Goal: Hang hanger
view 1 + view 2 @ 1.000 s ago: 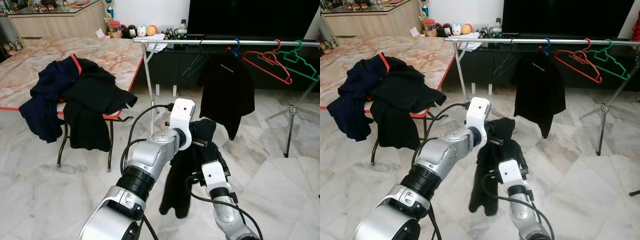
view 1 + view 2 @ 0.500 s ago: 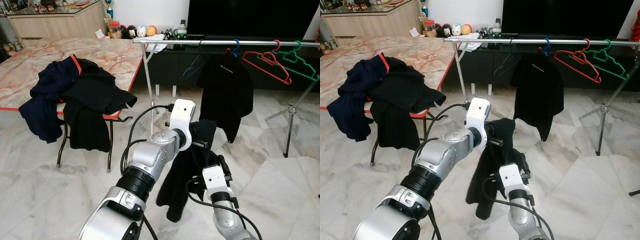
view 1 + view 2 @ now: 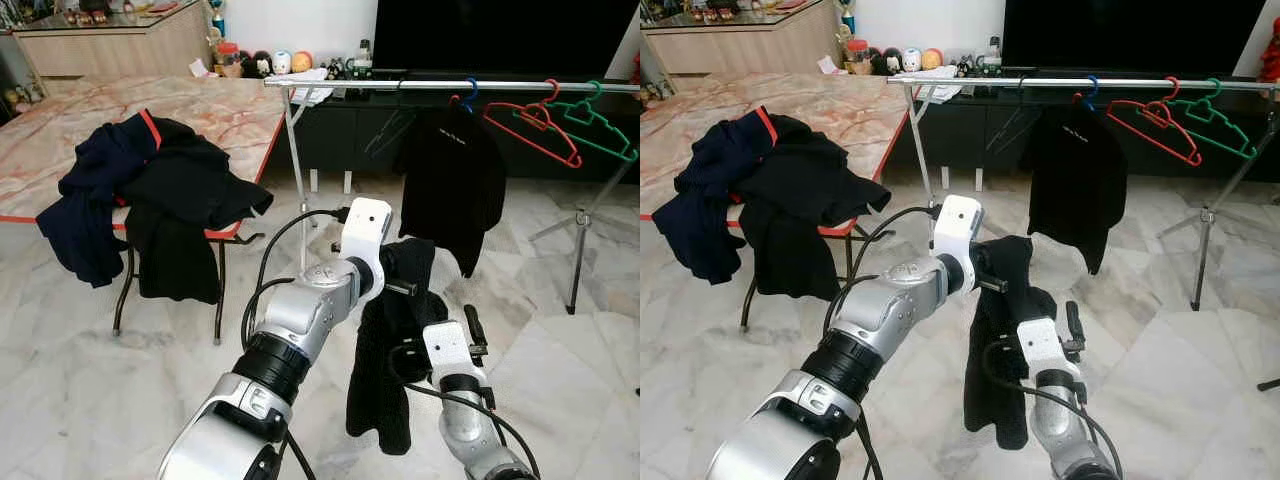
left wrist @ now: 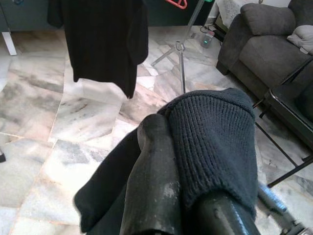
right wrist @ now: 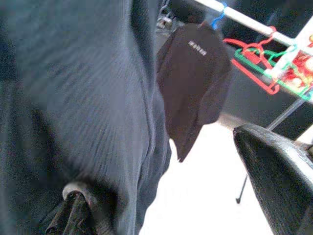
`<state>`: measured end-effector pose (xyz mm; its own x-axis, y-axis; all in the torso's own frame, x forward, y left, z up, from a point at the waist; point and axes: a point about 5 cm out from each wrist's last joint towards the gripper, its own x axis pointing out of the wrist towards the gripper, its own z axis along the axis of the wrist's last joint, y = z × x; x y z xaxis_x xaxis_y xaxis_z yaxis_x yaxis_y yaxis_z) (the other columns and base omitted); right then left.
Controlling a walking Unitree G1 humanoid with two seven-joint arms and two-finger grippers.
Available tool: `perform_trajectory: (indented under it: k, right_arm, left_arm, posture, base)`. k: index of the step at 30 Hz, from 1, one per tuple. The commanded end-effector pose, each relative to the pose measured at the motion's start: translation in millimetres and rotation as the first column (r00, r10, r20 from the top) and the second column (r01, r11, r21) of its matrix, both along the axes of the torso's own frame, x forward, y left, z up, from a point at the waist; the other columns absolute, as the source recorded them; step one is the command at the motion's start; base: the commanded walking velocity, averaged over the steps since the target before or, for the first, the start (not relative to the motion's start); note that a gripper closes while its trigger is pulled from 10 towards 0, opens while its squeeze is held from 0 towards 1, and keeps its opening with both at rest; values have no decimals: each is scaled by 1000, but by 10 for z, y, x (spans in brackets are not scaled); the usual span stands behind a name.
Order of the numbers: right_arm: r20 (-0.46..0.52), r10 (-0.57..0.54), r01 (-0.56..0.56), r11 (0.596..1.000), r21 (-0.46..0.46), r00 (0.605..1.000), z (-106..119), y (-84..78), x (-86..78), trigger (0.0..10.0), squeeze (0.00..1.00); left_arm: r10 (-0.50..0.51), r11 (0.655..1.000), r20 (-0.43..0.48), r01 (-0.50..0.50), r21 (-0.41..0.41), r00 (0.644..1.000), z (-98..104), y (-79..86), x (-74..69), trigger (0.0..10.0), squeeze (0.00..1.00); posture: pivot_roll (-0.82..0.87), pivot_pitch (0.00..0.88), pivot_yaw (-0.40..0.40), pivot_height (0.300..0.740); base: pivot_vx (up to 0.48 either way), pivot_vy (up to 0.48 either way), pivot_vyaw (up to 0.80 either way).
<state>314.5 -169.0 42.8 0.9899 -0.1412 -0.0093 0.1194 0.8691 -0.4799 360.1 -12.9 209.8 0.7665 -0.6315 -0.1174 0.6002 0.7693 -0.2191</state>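
A dark knitted garment (image 3: 388,372) hangs from my left gripper (image 4: 188,196), which is shut on its top fold; the knit wraps over one finger (image 4: 155,181). My right gripper (image 3: 448,328) is just beside the hanging cloth, low and to its right. It is open, with one finger (image 5: 276,171) free and the other under the fabric (image 5: 88,112). Beyond stands a metal clothes rail (image 3: 400,86). It carries a black T-shirt (image 3: 450,180) on a blue hanger, a red hanger (image 3: 535,125), a green hanger (image 3: 597,125) and a thin dark hanger (image 3: 388,130).
A marble-topped folding table (image 3: 225,110) stands at the left, with a pile of dark clothes (image 3: 150,190) hanging over its front edge. The rail's tripod leg (image 3: 578,240) stands at the right. A grey sofa (image 4: 274,34) is in the left wrist view. The floor is marble.
My right gripper has shifted to the right, and the garment's lower end has swung right and now hangs straighter. The left arm has barely moved.
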Motion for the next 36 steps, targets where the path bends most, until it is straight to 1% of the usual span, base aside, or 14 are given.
perform_trajectory:
  k: [1,5,9,12,16,20,22,23,24,25,29,34,36]
  right_arm:
    - [-56,-6,6,1000,6,998,-103,4,-61,10000,0]
    - [-95,9,-8,1000,11,995,-155,11,-87,10000,0]
    - [-109,16,-15,1000,5,994,-163,-2,-84,10000,0]
    - [-107,30,-31,999,-10,994,-143,-3,-65,10000,0]
    - [-95,55,-60,997,-54,994,-87,-33,-19,10000,0]
    - [-94,44,-49,997,-54,995,-55,-102,5,10000,0]
    - [-90,46,-51,997,-54,995,-47,-103,10,10000,0]
    - [-79,62,-66,996,-54,995,-25,-90,23,3412,0]
    - [-79,62,-66,996,-54,995,-25,-90,23,3412,0]
    - [-67,104,-109,991,-83,992,-2,-56,33,0,0]
    - [-60,128,-133,986,-97,990,7,-28,36,0,0]
    - [-59,183,-189,976,-112,981,4,45,26,0,0]
    - [-61,202,-209,969,-134,977,-6,72,16,0,0]
  left_arm:
    - [-40,997,5,41,-71,999,27,-166,-102,10000,0]
    - [-42,996,10,43,-75,999,49,-172,-106,10000,0]
    - [-52,996,15,53,-77,999,69,-176,-115,10000,0]
    - [-62,995,20,63,-77,998,87,-178,-123,10000,0]
    - [-86,993,33,88,-73,996,125,-185,-143,10000,0]
    - [-96,992,42,99,-75,994,154,-189,-155,10000,0]
    - [-97,992,43,100,-75,994,157,-188,-156,10000,0]
    - [-99,992,45,102,-75,994,164,-188,-161,10000,0]
    - [-99,992,45,102,-75,994,164,-188,-161,10000,0]
    - [-102,992,46,105,-75,994,169,-190,-166,10000,0]
    - [-105,991,45,108,-75,994,166,-196,-171,10000,0]
    - [-106,991,42,109,-74,993,159,-197,-171,10000,0]
    - [-105,991,40,108,-73,994,156,-195,-170,10000,0]
  posture:
    - [57,33,49,740]
    - [60,32,50,740]
    - [65,31,51,740]
    - [65,31,51,740]
    - [69,30,52,740]
    - [70,29,55,740]
    - [70,30,55,740]
    - [70,30,56,740]
    - [70,30,56,740]
    - [68,32,58,740]
    - [66,32,60,740]
    - [67,33,60,740]
    - [67,34,60,740]
  base:
    - [0,0,0]
    - [0,0,0]
    - [0,0,0]
    - [0,0,0]
    - [0,0,0]
    - [0,0,0]
    - [0,0,0]
    - [0,0,0]
    - [0,0,0]
    - [0,0,0]
    - [0,0,0]
    - [0,0,0]
    - [0,0,0]
